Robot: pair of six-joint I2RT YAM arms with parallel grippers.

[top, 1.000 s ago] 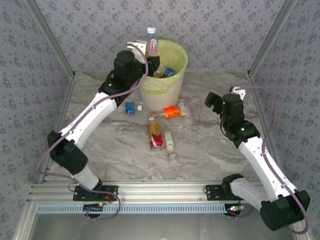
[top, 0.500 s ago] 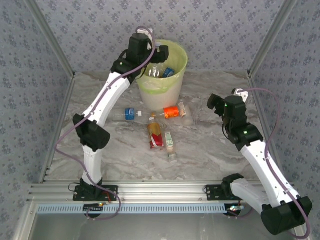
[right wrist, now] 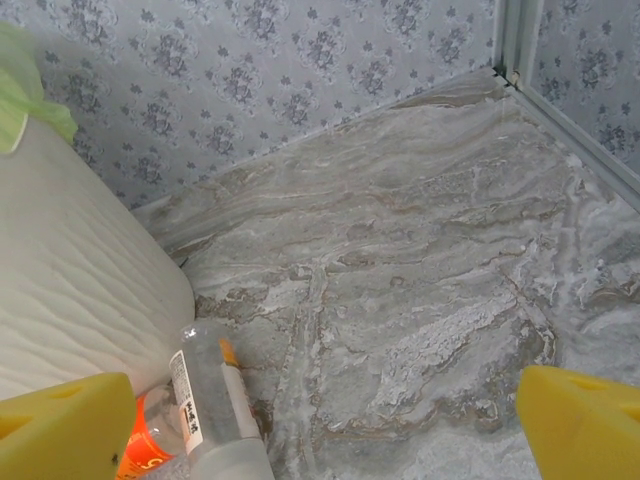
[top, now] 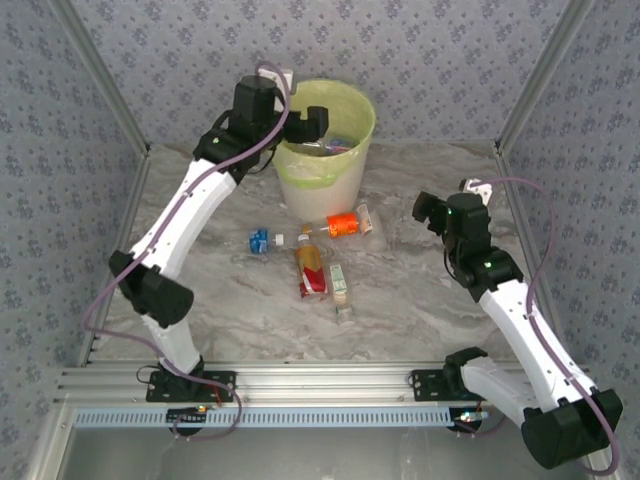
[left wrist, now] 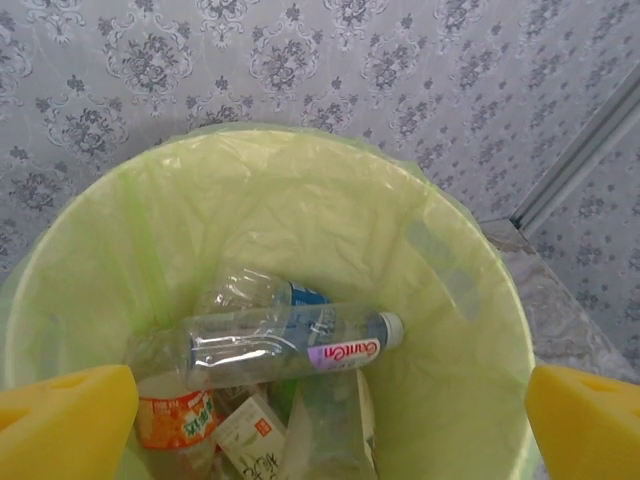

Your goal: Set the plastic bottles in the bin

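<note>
My left gripper (top: 303, 124) hangs open over the left rim of the bin (top: 345, 150), a white bucket lined with a pale green bag. From the left wrist I look into the bin (left wrist: 440, 250): a clear bottle with a purple label (left wrist: 290, 345) lies on top of several others, below my open left gripper (left wrist: 325, 430). Several plastic bottles lie on the table: blue-labelled (top: 262, 241), orange-labelled (top: 345, 223), red with amber fill (top: 312, 268), and a small pale one (top: 340, 284). My right gripper (top: 432, 208) stands open and empty right of them. Between its pads (right wrist: 320, 430) is bare table.
The marble-patterned table (top: 420, 290) is walled by patterned panels on three sides. In the right wrist view the bin's white wall (right wrist: 70, 290) stands at the left, with a clear bottle (right wrist: 215, 400) and the orange-labelled one (right wrist: 140, 455) at its foot.
My left gripper has opened over the bin and the clear purple-labelled bottle it held now lies inside. The blue-labelled bottle on the table has shifted slightly nearer. The right arm has barely moved.
</note>
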